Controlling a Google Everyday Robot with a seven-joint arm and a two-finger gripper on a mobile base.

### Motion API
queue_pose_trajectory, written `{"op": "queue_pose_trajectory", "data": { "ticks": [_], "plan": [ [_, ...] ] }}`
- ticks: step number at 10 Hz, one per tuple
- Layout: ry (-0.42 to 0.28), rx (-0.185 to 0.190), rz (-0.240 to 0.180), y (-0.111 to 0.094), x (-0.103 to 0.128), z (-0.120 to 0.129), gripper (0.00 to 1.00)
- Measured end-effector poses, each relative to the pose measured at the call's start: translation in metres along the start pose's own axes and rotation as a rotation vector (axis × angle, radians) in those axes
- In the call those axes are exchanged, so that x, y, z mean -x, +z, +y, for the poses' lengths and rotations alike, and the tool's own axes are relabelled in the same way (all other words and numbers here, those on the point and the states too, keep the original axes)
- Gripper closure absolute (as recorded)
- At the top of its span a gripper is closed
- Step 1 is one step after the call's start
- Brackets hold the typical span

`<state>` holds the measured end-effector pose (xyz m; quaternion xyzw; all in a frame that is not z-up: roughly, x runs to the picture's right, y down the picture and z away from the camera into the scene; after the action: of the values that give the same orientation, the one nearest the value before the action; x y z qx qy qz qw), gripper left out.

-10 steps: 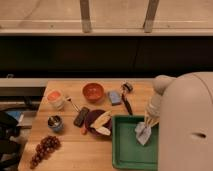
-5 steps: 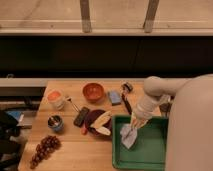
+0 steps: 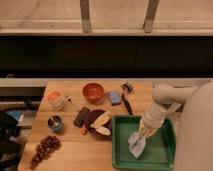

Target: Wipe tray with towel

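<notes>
Shifted since half a second ago are the gripper (image 3: 145,131) and the towel (image 3: 136,144), which were close to the left wall of the tray (image 3: 162,152) and are now found nearer its middle. The gripper is held low over the tray's floor, pointed down, and its jaws are clamped on the towel's upper part. The towel is seen hanging below the gripper as a pale, crumpled bunch, and its lower end appears to be laid on the green floor in the tray's left half. The tray is set at the right front of the table (image 3: 75,157) and is reached from the right by the arm (image 3: 163,96), which is bent down over it. Just left of the tray a dark plate (image 3: 91,120) is placed, with pale food on it. Farther back an orange bowl (image 3: 93,92), a blue sponge (image 3: 115,97) and a black brush (image 3: 127,100) are lined up. At the left a cup (image 3: 55,99), a small can (image 3: 55,123) and a bunch of grapes (image 3: 44,149) are laid out, well apart from the tray.
</notes>
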<state>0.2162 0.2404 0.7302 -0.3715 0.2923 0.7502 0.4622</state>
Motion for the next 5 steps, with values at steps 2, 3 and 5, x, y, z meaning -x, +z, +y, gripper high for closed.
{"op": "queue_pose_trajectory", "data": {
  "ticks": [2, 3, 5],
  "plan": [
    [0.039, -0.024, -0.024, -0.008, 0.015, -0.021, 1.00],
    [0.051, -0.035, -0.039, -0.014, 0.027, -0.026, 1.00],
    [0.049, -0.044, -0.058, -0.019, 0.040, -0.017, 1.00]
  ]
}}
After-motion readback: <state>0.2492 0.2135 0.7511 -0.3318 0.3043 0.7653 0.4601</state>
